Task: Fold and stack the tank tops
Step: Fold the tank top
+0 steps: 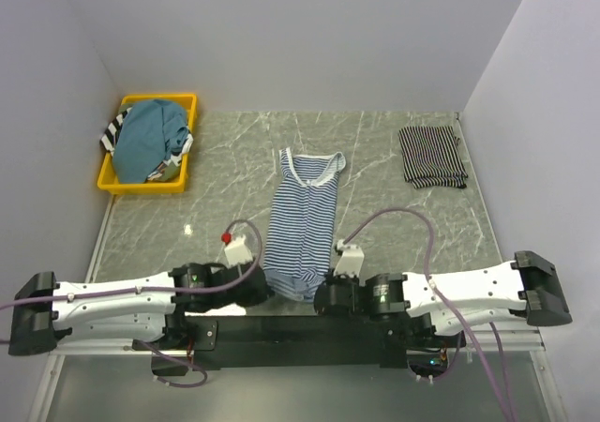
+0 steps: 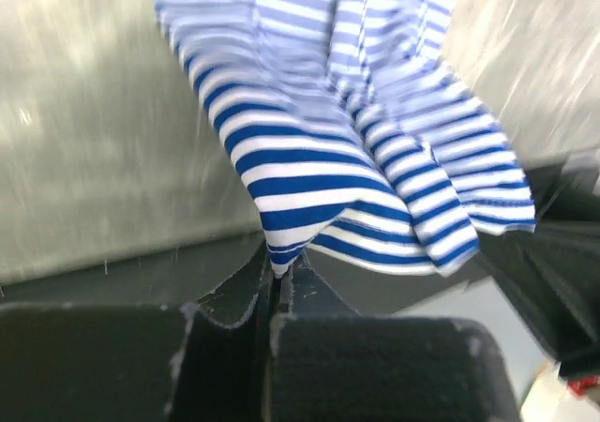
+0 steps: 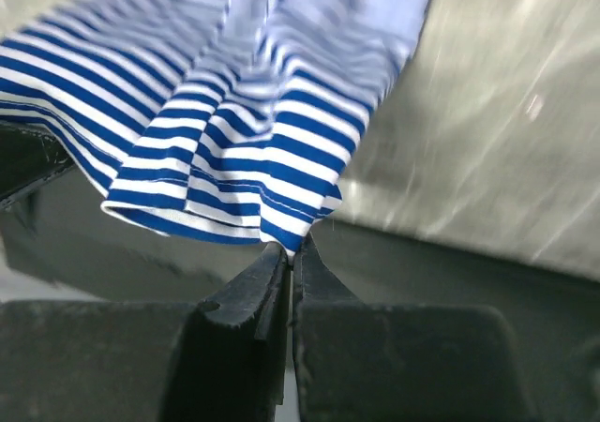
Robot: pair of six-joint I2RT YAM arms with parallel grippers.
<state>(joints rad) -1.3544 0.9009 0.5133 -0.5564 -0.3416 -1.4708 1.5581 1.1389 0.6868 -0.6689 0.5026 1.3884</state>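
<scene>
A blue-and-white striped tank top (image 1: 302, 219) lies lengthwise down the middle of the table, neck at the far end, hem at the near edge. My left gripper (image 1: 260, 287) is shut on the hem's left corner; the left wrist view shows the striped fabric (image 2: 319, 150) pinched at my gripper (image 2: 277, 270). My right gripper (image 1: 322, 295) is shut on the hem's right corner, where the cloth (image 3: 234, 150) runs into the closed tips of that gripper (image 3: 292, 251). A folded black top with thin white stripes (image 1: 431, 156) lies at the far right. A teal top (image 1: 148, 138) fills the bin.
A yellow plastic bin (image 1: 185, 171) stands at the far left of the marble table (image 1: 216, 188), with another striped garment (image 1: 113, 133) at its left edge. White walls close in on the left, back and right. A black rail (image 1: 281, 330) runs along the near edge between the arm bases.
</scene>
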